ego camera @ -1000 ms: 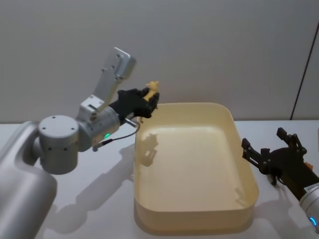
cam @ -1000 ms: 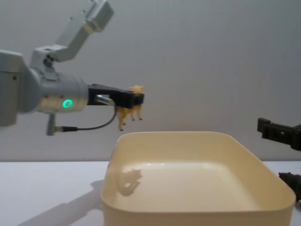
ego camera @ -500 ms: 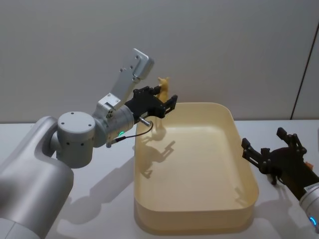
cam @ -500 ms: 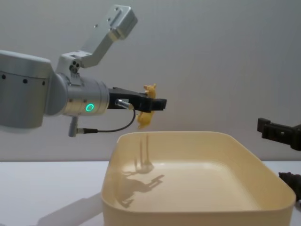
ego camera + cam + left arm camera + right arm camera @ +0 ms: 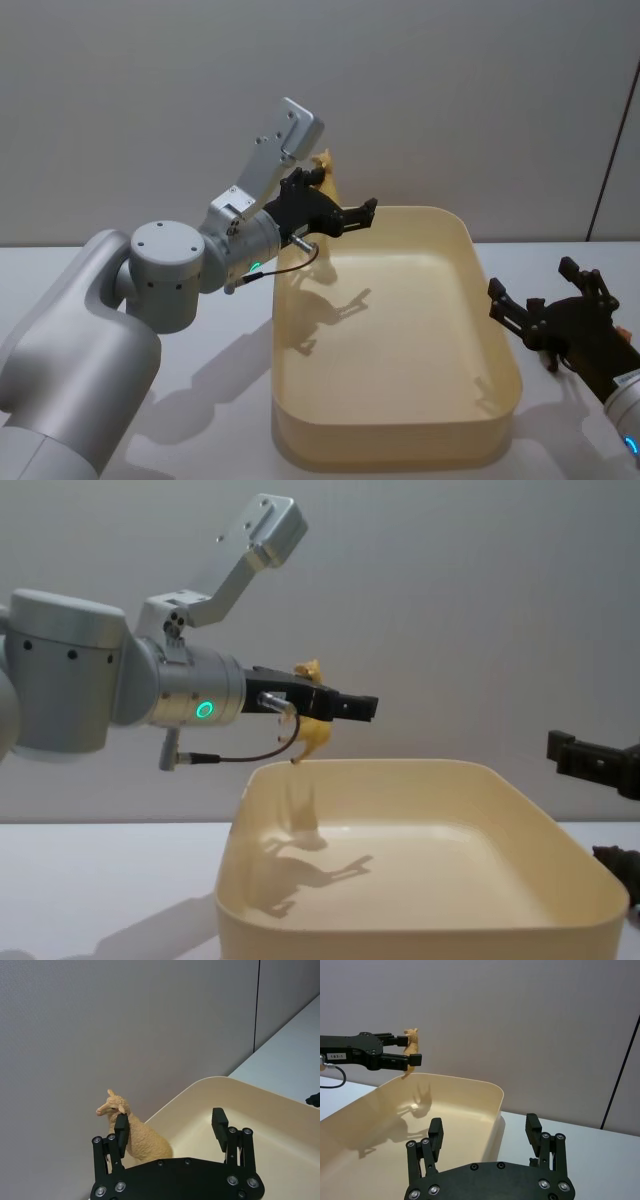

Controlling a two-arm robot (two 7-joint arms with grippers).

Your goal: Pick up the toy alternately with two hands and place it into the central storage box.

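1. Overhead, in the head view, the left hand hangs in the air over the far left corner of the tub, fingers spread. The toy, a tan sheep, shows just behind it. The right hand is well above the bench, just right of the tub, and also spread.
2. Left wrist view: the toy rests against one finger. The other finger is well apart from it, so nothing pinches the toy. The tub's corner lies beyond.
3. Right wrist view: the right hand's fingers are wide apart and empty, beside the tub's right wall. Farther off, the left hand reaches level over the far rim with the toy at its tip.
4. Chest view: the toy hangs tilted, head above the finger and legs just over the tub's far rim. I cannot tell whether it touches the rim. A green ring light glows on the arm behind the left hand.
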